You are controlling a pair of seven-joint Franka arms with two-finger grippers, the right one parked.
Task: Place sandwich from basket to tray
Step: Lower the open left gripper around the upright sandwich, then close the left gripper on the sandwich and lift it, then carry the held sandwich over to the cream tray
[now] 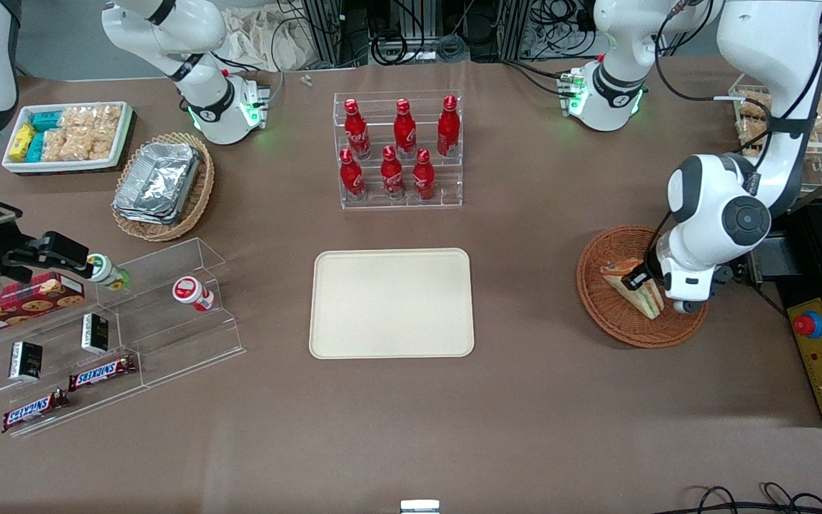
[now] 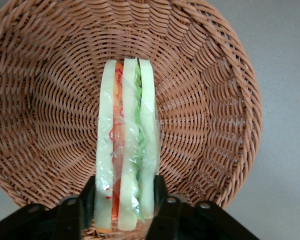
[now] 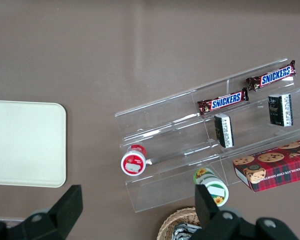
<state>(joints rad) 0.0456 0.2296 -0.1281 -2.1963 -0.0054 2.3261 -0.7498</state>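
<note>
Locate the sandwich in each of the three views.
Front view: sandwich in the basket, under the gripper.
Left wrist view: sandwich on edge between the fingers.
Right wrist view: not in it.
Shared landmark: the basket.

A brown cloth-covered table (image 1: 525, 400) is being occupied by a cream rectangular tray (image 1: 392, 303) and a reddish-brown wicker basket (image 1: 607, 314), the latter lying directly under the gripper (image 2: 124, 205) fingers.
</note>
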